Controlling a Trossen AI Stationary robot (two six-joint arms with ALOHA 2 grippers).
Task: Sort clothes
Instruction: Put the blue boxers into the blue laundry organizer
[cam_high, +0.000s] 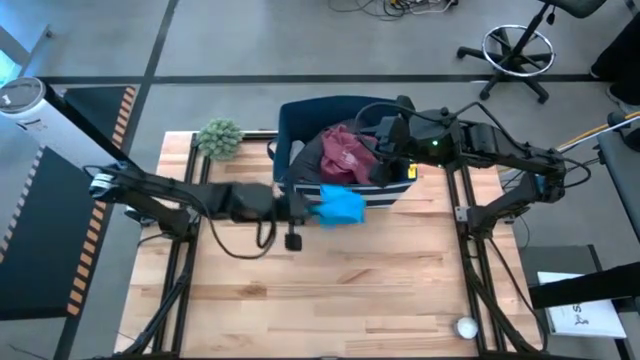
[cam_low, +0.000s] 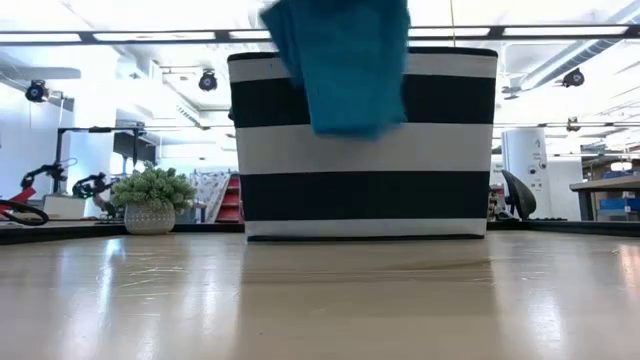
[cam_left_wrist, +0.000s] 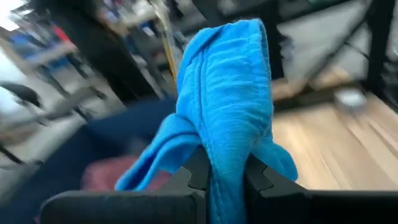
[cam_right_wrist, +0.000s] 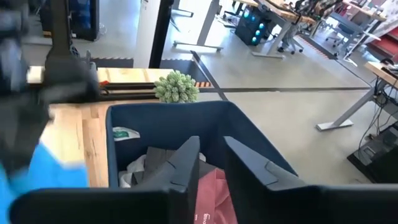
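Currently: left gripper (cam_left_wrist: 225, 177) fingers pinch a turquoise-blue soft fabric garment (cam_left_wrist: 227, 106), hanging at the navy white-striped fabric bin's (cam_low: 365, 150) six o'clock rim. Right gripper (cam_right_wrist: 211, 163), fingers parted, hovers above bin. Risk: early release drops it onto the counter (cam_high: 330, 290).

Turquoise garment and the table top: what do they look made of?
Turquoise garment: soft ribbed knit fabric, matte, drooping in folds from the left gripper. Table top: pale wood planks, probably butcher block, smooth, lightly glossy; seams and reflections show.

Grey concrete floor (cam_high: 250, 40), office chair (cam_high: 520, 45), desks (cam_right_wrist: 292, 15) beyond
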